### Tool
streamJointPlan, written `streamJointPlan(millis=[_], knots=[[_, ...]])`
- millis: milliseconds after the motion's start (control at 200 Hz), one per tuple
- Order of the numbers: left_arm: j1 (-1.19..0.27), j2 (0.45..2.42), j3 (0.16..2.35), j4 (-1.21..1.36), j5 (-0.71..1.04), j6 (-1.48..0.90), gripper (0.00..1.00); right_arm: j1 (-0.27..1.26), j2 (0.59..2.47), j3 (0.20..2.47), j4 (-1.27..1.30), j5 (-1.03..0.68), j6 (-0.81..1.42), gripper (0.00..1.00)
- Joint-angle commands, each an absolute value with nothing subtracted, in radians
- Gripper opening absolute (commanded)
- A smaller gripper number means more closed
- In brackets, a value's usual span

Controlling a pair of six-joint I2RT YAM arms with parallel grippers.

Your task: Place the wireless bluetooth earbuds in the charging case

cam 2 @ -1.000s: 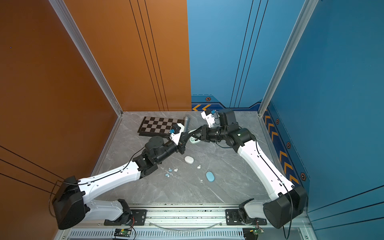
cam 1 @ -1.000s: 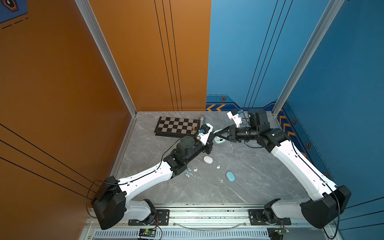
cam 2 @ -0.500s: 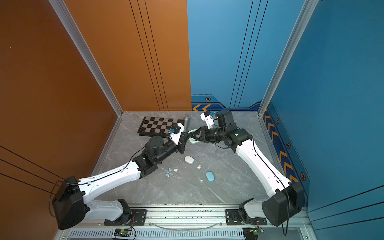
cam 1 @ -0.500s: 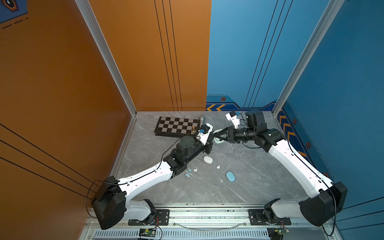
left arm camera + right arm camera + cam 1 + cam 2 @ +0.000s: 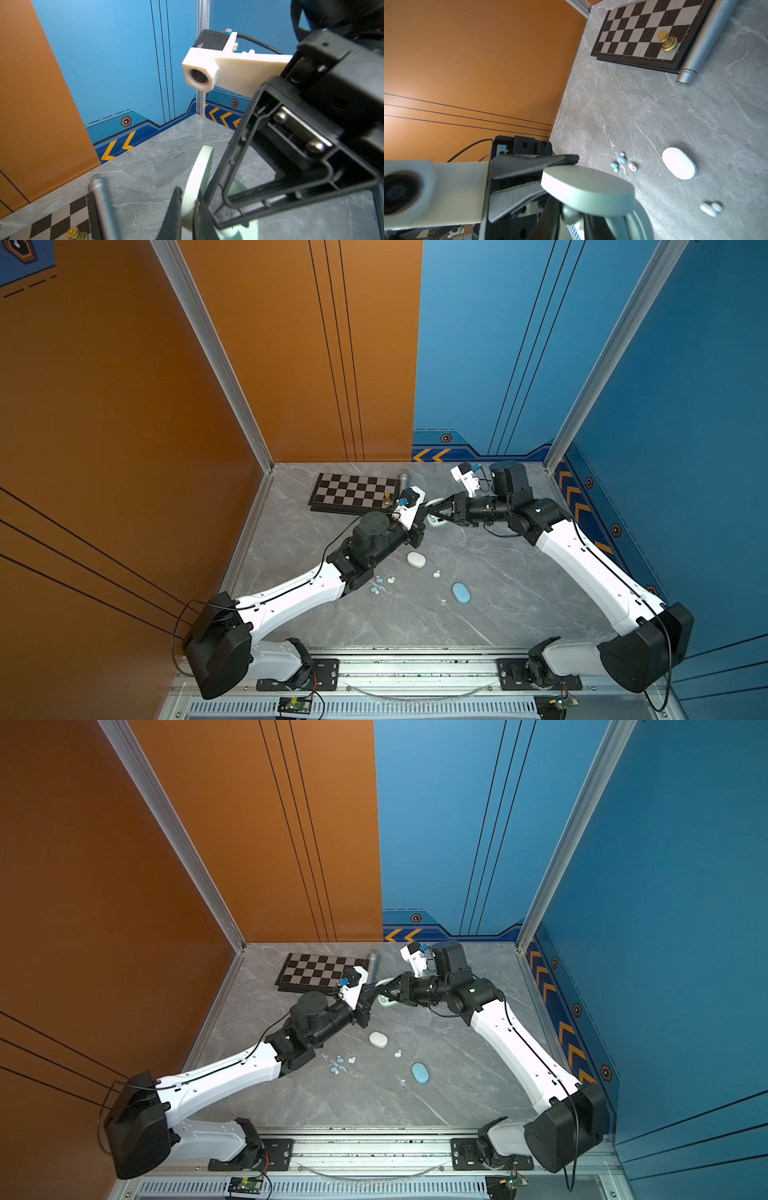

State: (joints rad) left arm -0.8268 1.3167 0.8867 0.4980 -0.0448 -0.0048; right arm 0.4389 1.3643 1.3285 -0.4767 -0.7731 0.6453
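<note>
The left claw (image 5: 187,207) is pressed shut on the open lid (image 5: 587,187) of the green case (image 5: 437,523). The right claw (image 5: 443,512) pinches a tiny green earbud (image 5: 571,214) just under that lid. More earbuds (image 5: 379,580) lie loose on the tabletop (image 5: 519,572), well apart from both claws.

Entry, changed: my right arm (image 5: 577,556) sank a little; right gripper (image 5: 434,516), pinching pale green earbud (image 5: 571,214), is still at the green case (image 5: 587,187).

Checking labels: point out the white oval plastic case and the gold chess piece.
white oval plastic case (image 5: 416,559), a top view, lid centre.
gold chess piece (image 5: 666,41), right wrist view, its middle.
</note>
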Motion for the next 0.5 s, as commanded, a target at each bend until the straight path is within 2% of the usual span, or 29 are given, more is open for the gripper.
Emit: streamJointPlan(millis=[0, 495], knots=[[-0.832, 1.292, 0.914, 0.535, -0.023, 0.002, 0.0, 0.451, 1.376, 1.316, -0.43, -0.749, 0.663, 0.22], [-0.829, 1.285, 0.91, 0.535, -0.024, 0.002, 0.0, 0.458, 1.374, 1.304, -0.366, -0.762, 0.698, 0.19]])
